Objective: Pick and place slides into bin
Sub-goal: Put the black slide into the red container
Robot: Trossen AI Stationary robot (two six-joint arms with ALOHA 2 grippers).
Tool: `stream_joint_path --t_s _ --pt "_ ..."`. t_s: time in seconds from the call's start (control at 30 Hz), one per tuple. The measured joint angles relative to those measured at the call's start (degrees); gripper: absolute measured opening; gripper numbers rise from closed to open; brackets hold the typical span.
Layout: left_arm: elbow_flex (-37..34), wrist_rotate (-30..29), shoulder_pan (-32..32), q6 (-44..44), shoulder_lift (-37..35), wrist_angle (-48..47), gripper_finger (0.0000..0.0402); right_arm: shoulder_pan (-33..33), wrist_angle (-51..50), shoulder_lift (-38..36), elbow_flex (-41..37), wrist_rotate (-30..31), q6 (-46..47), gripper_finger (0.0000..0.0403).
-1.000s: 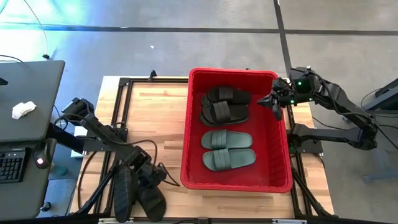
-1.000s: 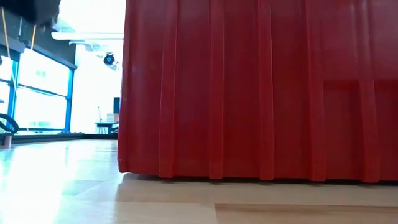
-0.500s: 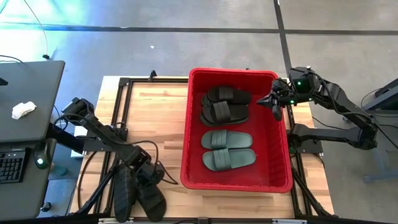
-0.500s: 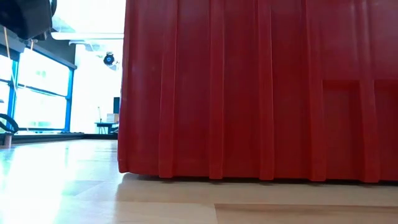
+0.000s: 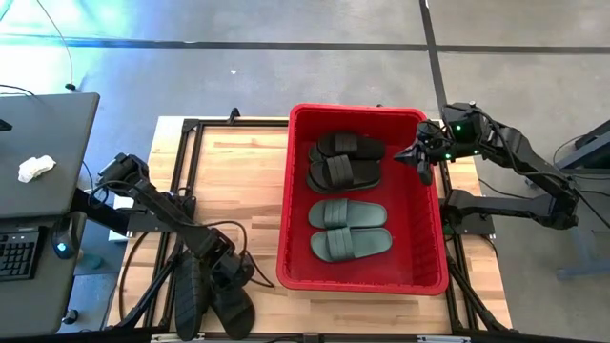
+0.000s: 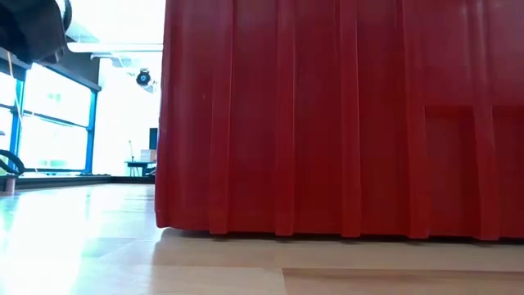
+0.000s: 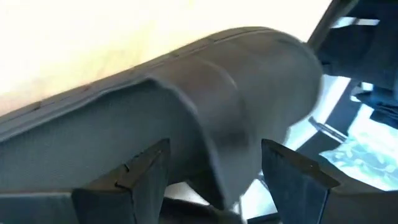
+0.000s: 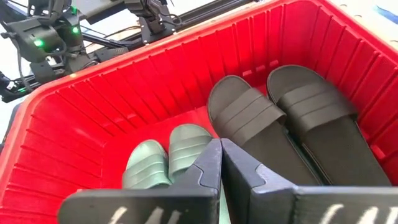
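The red bin [image 5: 362, 272] stands on the right half of the table. In it lie two black slides [image 5: 345, 160] and two green slides [image 5: 349, 229], soles down. Two more dark slides [image 5: 190, 295] [image 5: 232, 307] lie side by side at the table's near left corner. My left gripper [image 5: 221, 276] hangs just over them, open; in the left wrist view its fingers [image 7: 146, 180] stand on either side of one slide's strap [image 7: 217, 118]. My right gripper [image 5: 419, 155] is shut and waits above the bin's far right rim. My left gripper comes down slanting on the dark slide, a finger on each side of its ribbed strap [image 7: 230, 155]. I cannot tell whether the fingers touch it. The slide lies on the table.
A dark desk with a keyboard and a white cloth [image 5: 36, 168] stands off the table's left edge. Cables [image 5: 162, 252] trail around the left arm. Bare wood [image 5: 233, 171] lies between the left arm and the bin. The bin's wall [image 6: 327, 115] fills the low view.
My left gripper has sunk a little toward the two dark slides at the near left corner, tipping further down. Its fingers have kept the same gap. The slides have not moved.
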Motion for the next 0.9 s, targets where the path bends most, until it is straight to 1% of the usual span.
stream_joint_path --t_s 0.2,0.4,0.5,0.63,0.9 --pt "0.17 -0.20 -0.30 -0.02 1.76 5.61 0.0234 -0.02 -0.11 0.02 0.00 0.00 0.00 0.0000" --pt "0.05 -1.46 -0.36 0.92 2.19 7.05 0.0234 -0.02 -0.35 0.00 0.00 -0.02 -0.14 0.0000" --pt "0.07 -2.11 -0.76 1.05 2.19 7.31 0.0222 -0.02 -0.57 0.01 0.00 -0.02 -0.24 0.0000" --pt "0.07 -3.15 -1.09 1.02 2.19 6.79 0.0179 -0.02 -0.61 0.00 0.00 -0.02 -1.01 0.0000" --pt "0.09 -3.52 -1.05 0.90 2.15 6.88 0.0052 -0.01 -0.52 0.02 0.00 -0.02 -1.27 0.0000"
